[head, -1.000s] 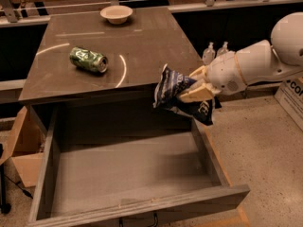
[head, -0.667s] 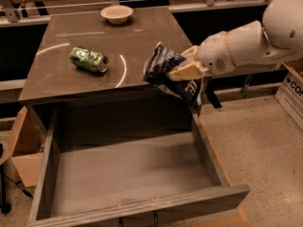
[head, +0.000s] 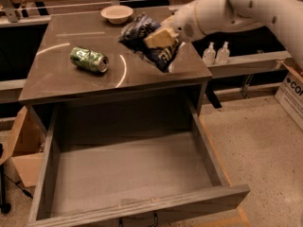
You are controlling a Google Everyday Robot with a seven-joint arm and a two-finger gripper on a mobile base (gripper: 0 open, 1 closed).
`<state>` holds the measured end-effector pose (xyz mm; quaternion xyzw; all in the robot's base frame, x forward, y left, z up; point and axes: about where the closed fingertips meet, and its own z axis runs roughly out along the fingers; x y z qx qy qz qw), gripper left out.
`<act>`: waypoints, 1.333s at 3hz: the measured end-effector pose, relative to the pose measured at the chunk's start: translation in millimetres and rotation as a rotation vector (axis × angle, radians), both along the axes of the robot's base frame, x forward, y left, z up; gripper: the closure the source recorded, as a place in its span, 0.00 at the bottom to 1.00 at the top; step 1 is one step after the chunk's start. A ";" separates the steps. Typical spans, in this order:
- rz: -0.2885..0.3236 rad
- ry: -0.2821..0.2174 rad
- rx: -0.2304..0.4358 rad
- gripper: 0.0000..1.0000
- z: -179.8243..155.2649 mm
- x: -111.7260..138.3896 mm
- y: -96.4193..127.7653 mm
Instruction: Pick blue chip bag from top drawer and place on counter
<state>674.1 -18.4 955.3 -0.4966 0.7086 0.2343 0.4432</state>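
Step in hand: carry-and-place. The chip bag is out of the drawer and hangs over the right half of the bench, well in from the front right corner. The drawer stands pulled out below the bench front.

Hand: closed on the chip bag, above the bench, with the arm reaching in from the upper right. The tan fingers pinch the crumpled foil across its middle. The top of the bag sticks out to the left of the grip and the lower end droops toward the bench front. I cannot tell whether that lower end touches the bench top; it looks just clear.

Also on the bench: a dented green can on its side, left of centre and well apart from the bag, and a pale bowl at the back edge.

Judgement, next move: lower the bag onto bare bench between the can and the right edge, open the fingers, lift away. The spot should sit far enough in from the corner that the bag cannot slide off the edge or into the open drawer. The foil is light and may cling to a pad on release, so a straight upward retreat seems wise.
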 end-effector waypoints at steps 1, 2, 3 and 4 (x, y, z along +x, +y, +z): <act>-0.044 -0.031 -0.005 1.00 5.9 43.8 34.8; -0.087 -0.055 -0.031 1.00 0.4 85.4 60.7; -0.118 -0.056 -0.063 0.76 -20.8 129.1 76.6; -0.122 -0.058 -0.074 0.52 -34.6 148.0 71.7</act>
